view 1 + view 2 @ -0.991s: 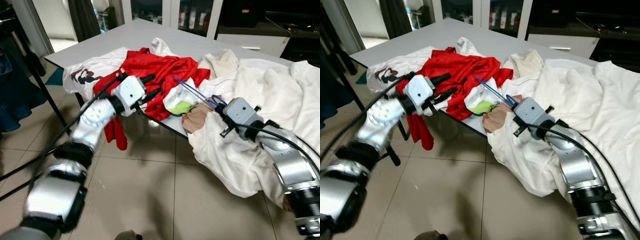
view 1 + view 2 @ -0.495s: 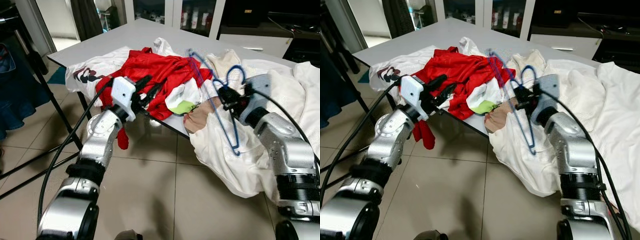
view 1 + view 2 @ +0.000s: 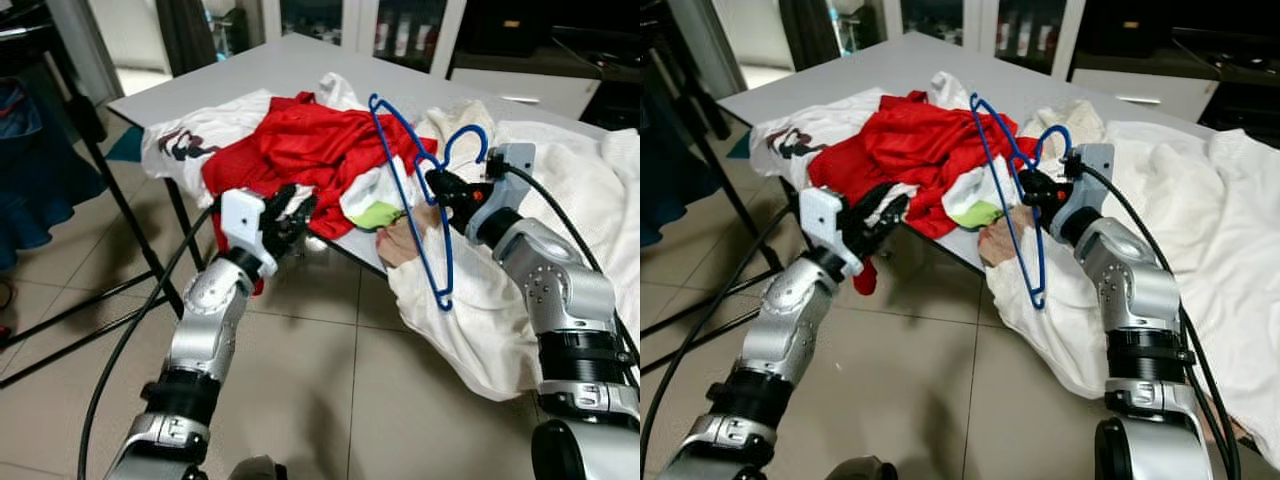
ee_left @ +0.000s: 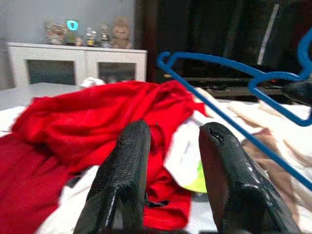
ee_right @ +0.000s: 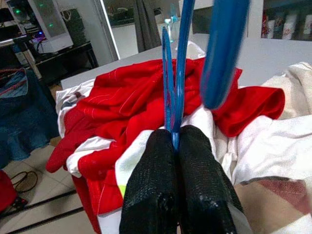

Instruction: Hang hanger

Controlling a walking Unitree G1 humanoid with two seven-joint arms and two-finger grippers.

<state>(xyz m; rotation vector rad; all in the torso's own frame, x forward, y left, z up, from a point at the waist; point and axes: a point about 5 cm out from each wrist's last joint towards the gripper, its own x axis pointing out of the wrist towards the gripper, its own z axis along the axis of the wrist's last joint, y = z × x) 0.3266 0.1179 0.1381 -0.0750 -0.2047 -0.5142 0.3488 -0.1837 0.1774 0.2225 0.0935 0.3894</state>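
Grey tabletop point(image 3: 290, 65), seen from the head camera, its far corner bare and its near edge covered by laundry. White bedding point(image 3: 560, 190) spreads over the right side of the tabletop and hangs over the near edge towards the tiled floor point(image 3: 330, 390). Red garment point(image 3: 300, 150) heaped near the middle of the tabletop, partly draped over the near edge, lying on a white printed shirt point(image 3: 180, 145) that reaches the left corner. A small white cloth with a green patch point(image 3: 375, 212) lies at the near edge between the red garment and the bedding.

Blue hanger point(image 3: 415, 185) held clear above the clothes near the middle of the near edge, tilted, its hook uppermost beside the right gripper point(image 3: 440, 185). Right gripper clamped on the hanger's thin wire, fingers point(image 5: 195, 180) pressed together around it, as shown in the right wrist view.

Left gripper point(image 3: 290, 210) just off the near edge in front of the red garment, holding nothing; its two fingers point(image 4: 122, 180) stand narrowly apart.
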